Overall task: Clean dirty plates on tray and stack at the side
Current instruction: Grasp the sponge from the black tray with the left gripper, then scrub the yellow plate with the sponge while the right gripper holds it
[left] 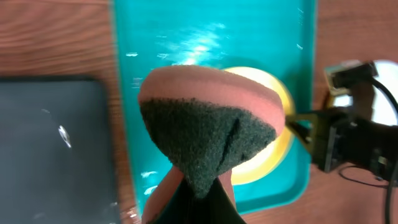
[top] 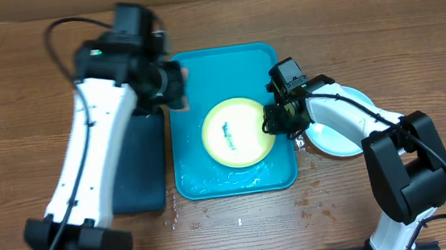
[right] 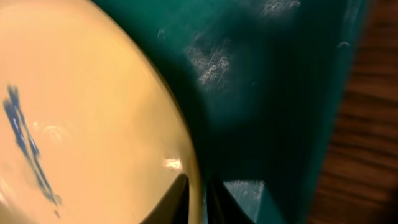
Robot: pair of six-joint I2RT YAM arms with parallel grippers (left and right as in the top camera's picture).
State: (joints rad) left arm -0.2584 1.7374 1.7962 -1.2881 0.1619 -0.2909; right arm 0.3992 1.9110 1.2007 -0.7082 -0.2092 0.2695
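A yellow-green rimmed plate (top: 238,132) with a dark teal smear lies in the turquoise tray (top: 218,69). My right gripper (top: 278,120) is shut on its right rim; the right wrist view shows the fingers (right: 198,202) pinching the plate's edge (right: 93,124) over the tray (right: 280,93). My left gripper (top: 172,79) holds a pink sponge with a dark green scouring face (left: 208,134) above the tray's upper left, apart from the plate (left: 273,106). A light blue plate (top: 338,131) lies on the table right of the tray, partly under the right arm.
A black rectangular tray (top: 139,161) lies left of the turquoise tray, also in the left wrist view (left: 53,146). Water drops lie on the table near the tray's front edge (top: 179,219). The tray floor is wet (left: 199,43).
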